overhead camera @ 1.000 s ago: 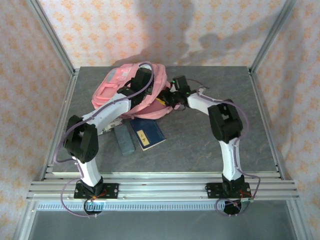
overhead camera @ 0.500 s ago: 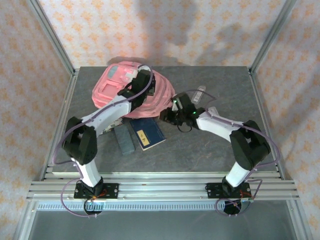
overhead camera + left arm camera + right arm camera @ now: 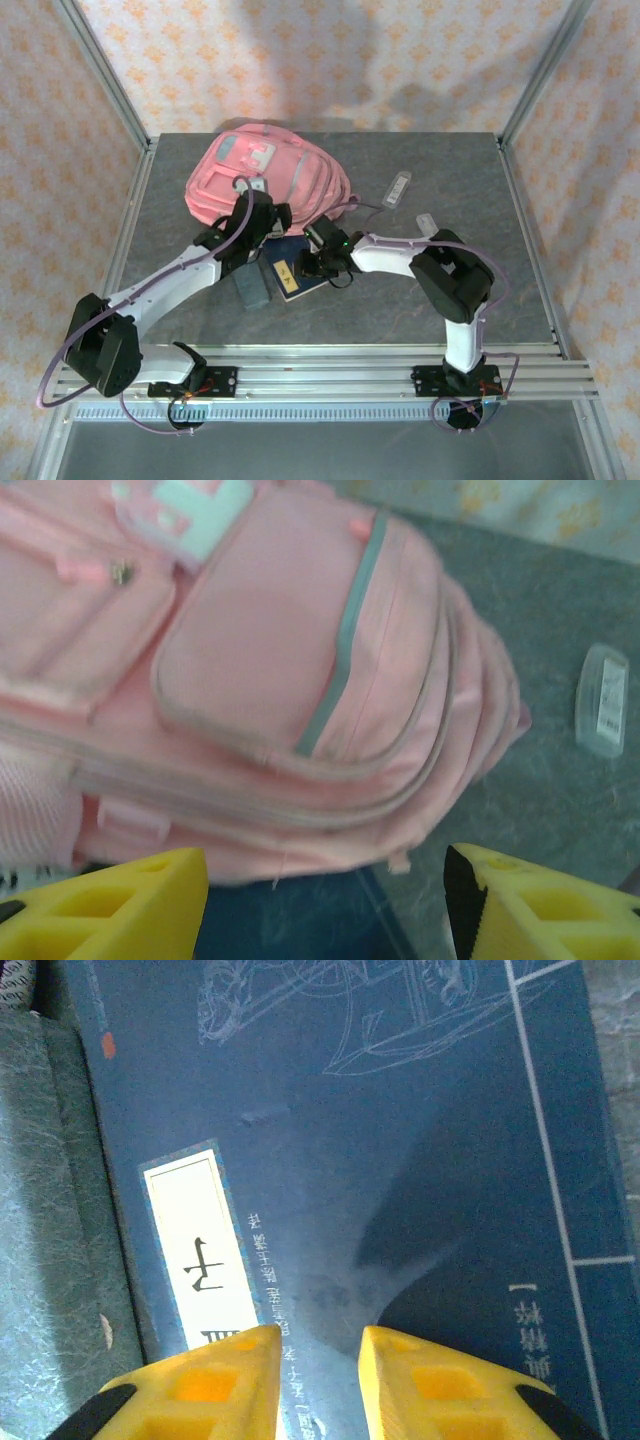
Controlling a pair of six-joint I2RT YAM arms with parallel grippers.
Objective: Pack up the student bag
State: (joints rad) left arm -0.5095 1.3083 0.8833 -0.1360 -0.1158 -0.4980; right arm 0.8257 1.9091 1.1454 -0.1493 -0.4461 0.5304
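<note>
Pink fabric backpack (image 3: 300, 660) sits by the wide-open left gripper (image 3: 322, 885); right gripper (image 3: 320, 1350) hovers, jaws barely parted, over the dark-blue book (image 3: 400, 1160) it'll probably grab.

The blue book (image 3: 400, 1160) bears a white label (image 3: 205, 1250) with two large black characters, seen upside down from the right wrist, one resembling 子 and the other partly hidden; a column of small pale characters runs beside it, too fine to read; near the cover's edge stand white bracketed characters, cut off and not legible. The clear case (image 3: 592, 675) carries a white sticker (image 3: 610, 705) whose print is too small to read; the light-blue and white patch (image 3: 190, 505) on the student bag (image 3: 300, 680) has shapes that cannot be made out as letters.
</note>
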